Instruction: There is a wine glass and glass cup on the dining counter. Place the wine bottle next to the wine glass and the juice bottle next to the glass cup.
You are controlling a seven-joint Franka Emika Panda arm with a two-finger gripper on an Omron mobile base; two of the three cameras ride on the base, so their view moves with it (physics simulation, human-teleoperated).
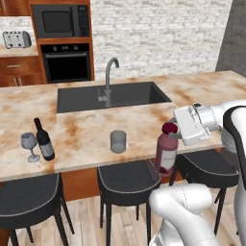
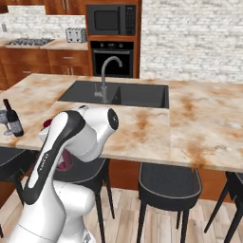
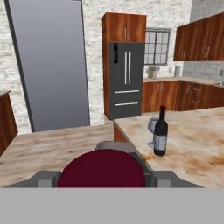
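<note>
Item 1, wine bottle (image 1: 44,140): you find it upright at the lower left of the left base view, just beside the wine glass (image 1: 30,145) on the worktop (image 1: 86,127). That pairing reads as finished, so leave it alone.

Item 2, juice bottle (image 1: 166,150): it is right of centre in the left base view, at the near edge of the worktop and seemingly overhanging it, with a dark red cap. Its base shows below the worktop edge against the stool (image 1: 129,182) behind, so you can tell that it hangs.

Item 3, gripper (image 1: 178,130): it comes in sideways from the right at cap height. In the hand view the fingers (image 3: 43,178) sit on either side of the red cap, part-way open and apparently closed on the neck. You hold it high probably to keep the body clear of the worktop while it travels.

Item 4, glass cup (image 1: 118,141): it stands at centre, near the bottle but apart from it. By my reading, you have yet to set the bottle down beside it.

Item 5, sink (image 1: 113,95): upper centre, not involved.
</note>
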